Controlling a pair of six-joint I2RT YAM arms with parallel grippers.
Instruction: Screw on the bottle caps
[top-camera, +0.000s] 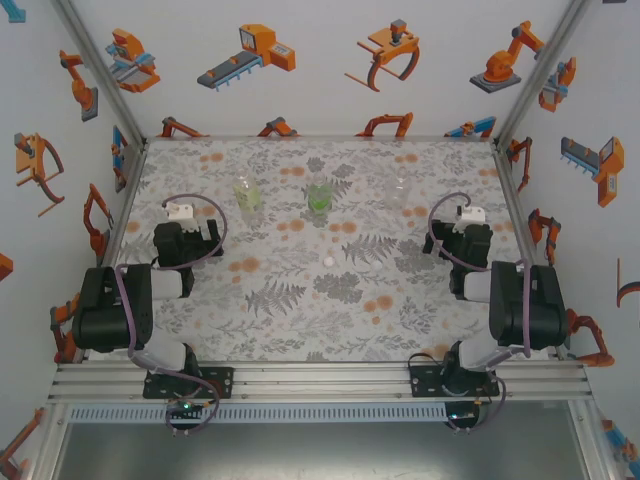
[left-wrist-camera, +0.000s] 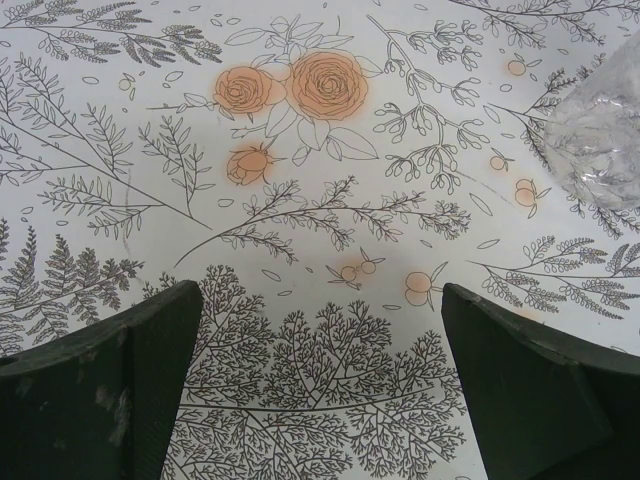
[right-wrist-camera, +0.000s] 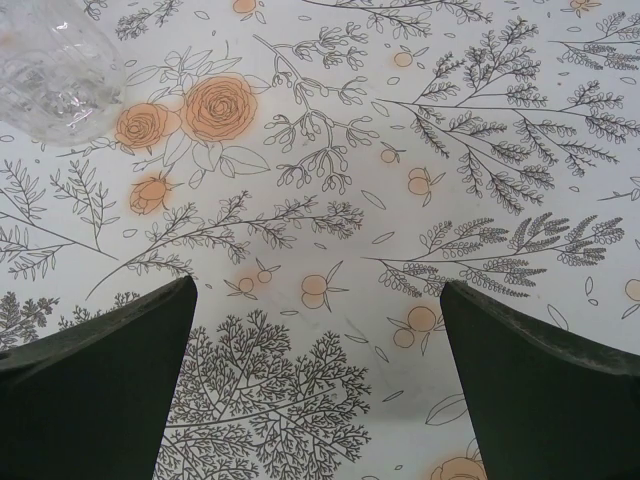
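Note:
Three small clear bottles stand in a row at the back of the table: yellowish, green and colourless. A tiny white cap lies alone on the cloth in front of the green bottle. The other caps are too small to make out. My left gripper is open over bare cloth, left of the yellowish bottle, whose crinkled base shows at the right edge. My right gripper is open too, right of the colourless bottle.
A floral-print cloth covers the table. Walls with robot pictures close in the left, back and right sides. An aluminium rail carries both arm bases at the near edge.

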